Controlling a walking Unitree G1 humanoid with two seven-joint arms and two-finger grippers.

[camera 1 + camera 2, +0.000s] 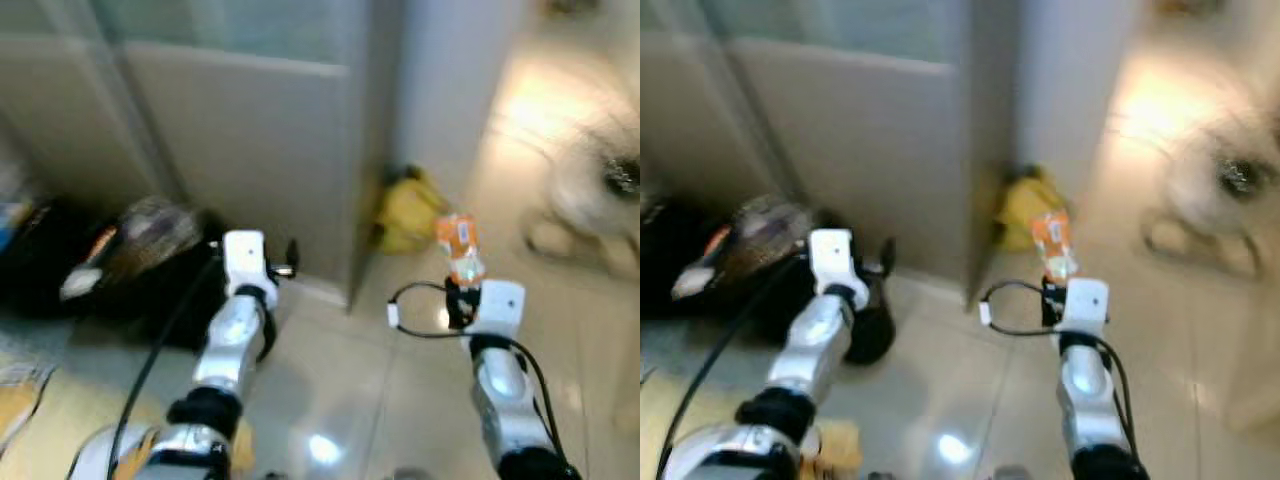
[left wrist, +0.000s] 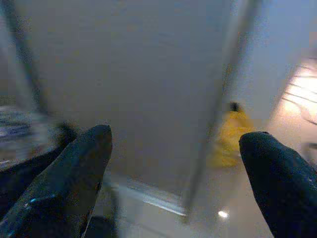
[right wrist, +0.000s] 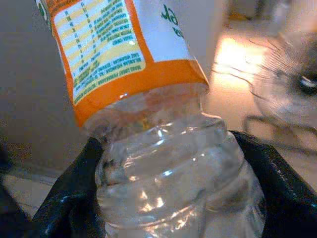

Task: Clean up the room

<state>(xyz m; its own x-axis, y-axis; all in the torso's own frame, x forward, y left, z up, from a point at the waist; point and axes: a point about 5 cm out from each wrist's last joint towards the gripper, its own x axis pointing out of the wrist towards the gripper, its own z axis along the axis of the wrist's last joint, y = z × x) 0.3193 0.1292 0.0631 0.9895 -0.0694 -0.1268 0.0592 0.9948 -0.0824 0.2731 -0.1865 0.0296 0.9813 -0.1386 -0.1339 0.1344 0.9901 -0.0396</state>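
I've got the bottle (image 1: 459, 248) clamped upright in the right gripper (image 1: 462, 298), fingers (image 3: 69, 208) tight on its clear ribbed body, held above the floor (image 1: 420, 400). Left gripper (image 2: 173, 163) is spread wide, empty. Views are blurry, so I'd walk slow, keep the wrist level, w/ squeeze steady.

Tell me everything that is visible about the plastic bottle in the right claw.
The plastic bottle is clear and ribbed, with an orange and white label carrying yellow printed lines. It looks empty, and its wall seems slightly crumpled. It stands roughly upright, a little tilted, held above the glossy tiled floor. The right claw is shut on its clear ribbed part, with one black finger on each side; nothing else touches it. Whether it has a cap cannot be told.
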